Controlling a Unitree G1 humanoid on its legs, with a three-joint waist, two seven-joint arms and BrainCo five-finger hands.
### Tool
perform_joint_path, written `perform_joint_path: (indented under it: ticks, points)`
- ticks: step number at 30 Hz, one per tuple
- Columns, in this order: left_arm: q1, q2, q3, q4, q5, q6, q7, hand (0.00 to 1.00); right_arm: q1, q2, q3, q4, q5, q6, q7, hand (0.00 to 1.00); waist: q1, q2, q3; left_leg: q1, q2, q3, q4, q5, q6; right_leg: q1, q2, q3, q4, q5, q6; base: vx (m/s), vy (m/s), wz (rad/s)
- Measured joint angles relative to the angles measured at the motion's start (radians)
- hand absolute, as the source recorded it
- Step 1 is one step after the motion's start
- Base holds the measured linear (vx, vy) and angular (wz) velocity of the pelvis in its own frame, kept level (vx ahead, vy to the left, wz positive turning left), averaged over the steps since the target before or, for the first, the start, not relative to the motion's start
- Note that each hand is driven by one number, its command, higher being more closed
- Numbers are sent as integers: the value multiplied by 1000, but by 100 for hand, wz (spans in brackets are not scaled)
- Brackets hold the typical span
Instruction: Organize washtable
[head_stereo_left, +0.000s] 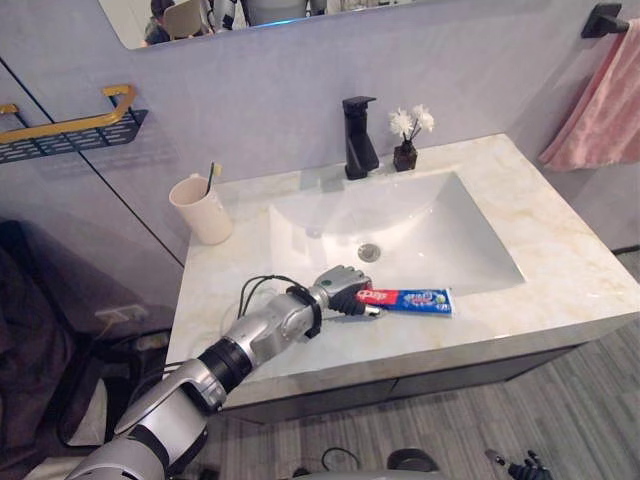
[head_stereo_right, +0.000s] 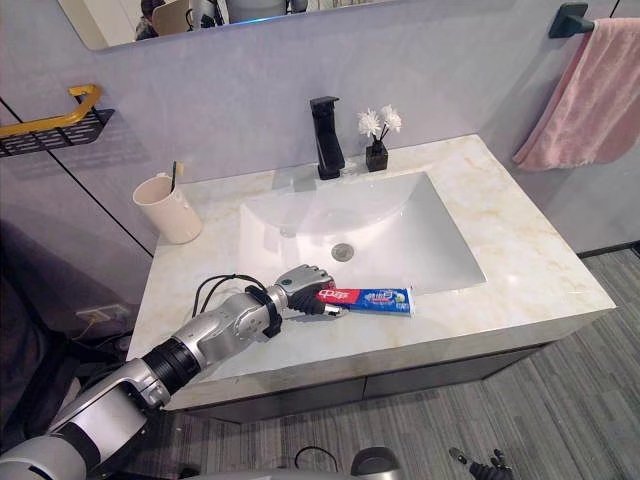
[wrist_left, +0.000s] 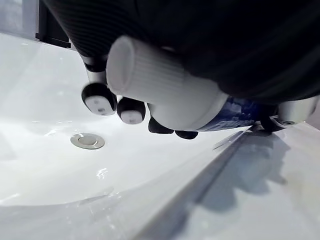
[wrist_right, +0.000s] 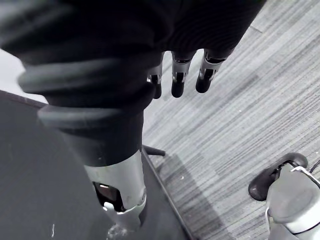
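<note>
Clasping one toothpaste tube (head_stereo_left: 418, 299): left hand (head_stereo_left: 343, 288) | one cup (head_stereo_left: 203, 210) holding one toothbrush (head_stereo_left: 210, 176) | right hand (wrist_right: 178, 82) fingers straight.

The two head eyes sit above the front edge of the cream marble-veined washtable top (head_stereo_left: 560, 260), looking down and forward toward the wall. From slightly offset spots they share the white rectangular basin (head_stereo_left: 430, 230) and the black angular tap (head_stereo_left: 358, 140). The left wrist camera rides very close behind the left hand (wrist_left: 100, 97), which is wrapped round a red-and-blue toothpaste tube (wrist_left: 160, 90). It faces across the basin to the round metal drain (wrist_left: 87, 141), also seen from the head. The right wrist camera looks along the slack right hand (wrist_right: 178, 75) down at the grey striped floor (wrist_right: 240, 130).
</note>
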Motion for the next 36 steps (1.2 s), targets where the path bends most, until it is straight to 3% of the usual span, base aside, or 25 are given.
perform_joint_path:
  ticks: [5, 9, 13, 16, 19, 22, 25, 31, 36]
  points:
    - [56, 22, 69, -61, -14, 32, -1, 100, 9, 11, -142, -61, 39, 4, -19, 0, -2, 5, 9, 0, 0, 11, -6, -1, 1, -8, 2, 10, 2, 0, 0, -18, -3, -6]
    - [180, 23, 203, -171, -63, 76, 4, 100, 58, 25, -297, -418, 50, 8, -91, 0, -4, -1, 15, 0, -2, 28, -5, -3, 3, -11, 1, 26, 8, 0, 0, 29, -1, -11]
    - [250, 13, 313, -274, -92, 88, 18, 100, 52, -23, -334, -769, 43, -1, -136, 0, -3, -23, 28, 1, 2, 28, 3, -6, 5, -10, 8, 28, 13, 0, 1, -8, -11, -1]
    - [314, -8, 427, -384, -147, 87, 56, 100, -18, -99, -349, -998, 33, -55, -156, 0, 4, -40, 34, -3, 1, 29, 4, -11, 6, -23, 18, 33, 12, 2, 4, -34, -25, -5]
    - [348, -17, 484, -428, -191, 87, 76, 100, -126, -181, -328, -1096, 27, -104, -156, 0, 6, -39, 33, -7, -3, 26, 6, -11, 6, -20, 17, 35, -1, 12, 15, -4, 1, -1]
    - [377, -49, 530, -474, -254, 87, 98, 100, -263, -307, -209, -1155, 60, -187, -127, 0, 6, -34, 30, -21, -4, -12, 14, -11, 7, -6, 17, 21, -25, 34, 25, 9, -2, 10]
    - [388, -83, 545, -521, -312, 85, 122, 100, -391, -379, -38, -1179, 145, -231, -71, 0, 12, -29, 20, -28, -5, -57, 14, -11, 8, 13, 13, -11, -51, 51, 33, -4, -6, 27]
    - [389, -151, 541, -571, -361, 79, 193, 100, -566, -378, 291, -1161, 197, -239, -41, 0, 58, -15, -14, -45, -14, -120, 31, -10, 9, 34, 1, -71, -67, 53, 33, -7, -11, 31]
    - [389, -176, 515, -588, -374, 78, 267, 100, -655, -283, 481, -1082, 255, -217, -40, 0, 86, 0, -30, -61, -21, -159, 31, -2, 20, 51, -4, -114, -95, 68, 20, -25, -5, 19]
